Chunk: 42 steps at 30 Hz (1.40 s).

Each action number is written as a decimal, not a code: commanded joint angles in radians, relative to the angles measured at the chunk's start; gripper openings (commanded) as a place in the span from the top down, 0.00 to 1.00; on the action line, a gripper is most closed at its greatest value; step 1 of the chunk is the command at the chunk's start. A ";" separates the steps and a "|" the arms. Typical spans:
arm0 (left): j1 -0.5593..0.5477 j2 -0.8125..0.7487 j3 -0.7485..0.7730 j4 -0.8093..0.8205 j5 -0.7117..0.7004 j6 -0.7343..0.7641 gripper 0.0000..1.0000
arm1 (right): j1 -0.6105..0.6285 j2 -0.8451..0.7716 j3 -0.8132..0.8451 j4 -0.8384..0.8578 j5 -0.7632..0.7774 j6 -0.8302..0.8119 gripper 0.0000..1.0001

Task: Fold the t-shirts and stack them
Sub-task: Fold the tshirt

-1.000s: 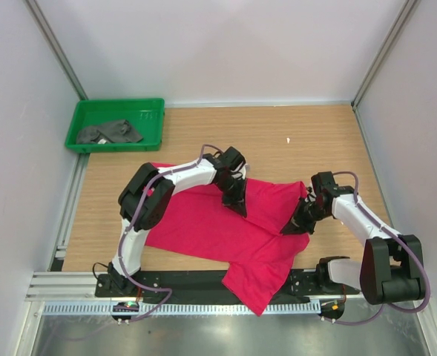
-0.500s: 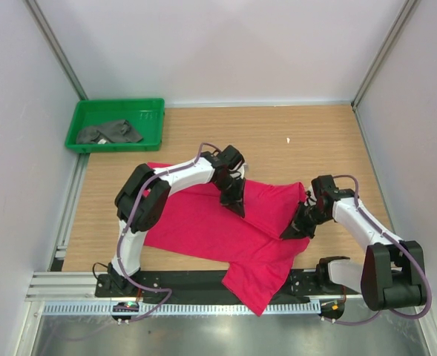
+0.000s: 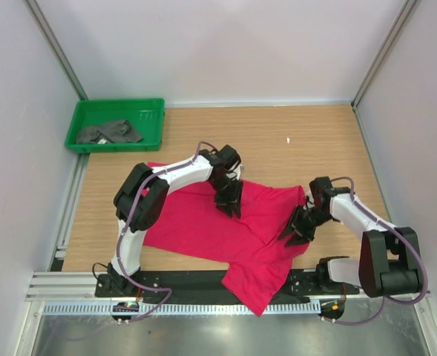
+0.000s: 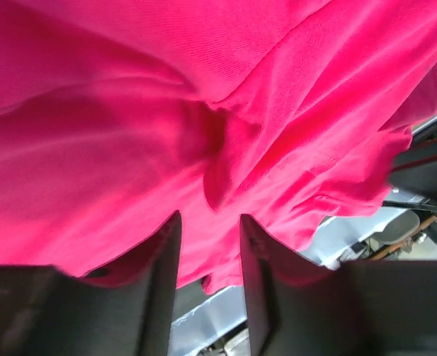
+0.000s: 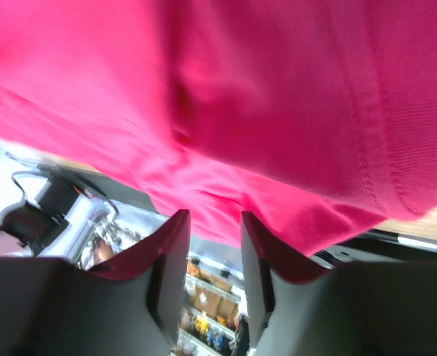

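The crimson-red t-shirt (image 3: 211,222) lies crumpled across the middle of the wooden table, with one end hanging over the near edge. My left gripper (image 3: 229,200) rests over the shirt's upper middle. In the left wrist view its jaws (image 4: 209,222) stand apart with no cloth between them, and red folds (image 4: 225,141) lie just beyond the tips. My right gripper (image 3: 296,230) is over the shirt's right edge, also open (image 5: 213,219), with the hem (image 5: 366,185) just past its fingers. The dark grey t-shirt (image 3: 110,133) lies bunched in the green tray.
The green plastic tray (image 3: 148,110) sits at the table's far left corner. White walls close in both sides and the back. A metal rail (image 3: 203,305) runs along the near edge by the arm bases. A small white speck (image 3: 288,140) lies on the bare wood.
Both grippers were shut on the red cloth and now stand open, and the cloth has dropped free. The right gripper has shifted slightly nearer.
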 commanded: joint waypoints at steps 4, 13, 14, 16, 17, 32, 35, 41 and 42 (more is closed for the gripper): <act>0.116 -0.203 0.058 -0.076 -0.093 0.081 0.63 | -0.128 0.068 0.359 0.048 0.233 -0.034 0.46; 0.427 -0.288 -0.031 0.056 -0.140 0.063 0.69 | -0.257 0.304 0.481 0.220 0.239 -0.030 0.49; 0.446 -0.280 -0.036 0.064 -0.134 0.060 0.69 | -0.257 0.319 0.487 0.238 0.238 -0.030 0.50; 0.497 -0.248 -0.037 0.079 -0.105 0.058 0.70 | -0.259 0.356 0.499 0.257 0.213 -0.024 0.52; 0.510 -0.236 -0.036 0.081 -0.102 0.060 0.71 | -0.257 0.364 0.502 0.263 0.206 -0.022 0.53; 0.672 -0.093 -0.027 0.110 -0.093 0.086 0.73 | -0.257 0.454 0.453 0.356 0.158 0.073 0.52; 0.672 -0.075 -0.030 0.090 -0.106 0.092 0.73 | -0.259 0.465 0.451 0.375 0.167 0.082 0.54; 0.673 -0.035 -0.030 0.062 -0.162 0.123 0.74 | -0.257 0.497 0.485 0.392 0.245 0.072 0.77; 0.675 -0.027 -0.033 0.061 -0.163 0.126 0.74 | -0.259 0.499 0.491 0.396 0.276 0.059 0.81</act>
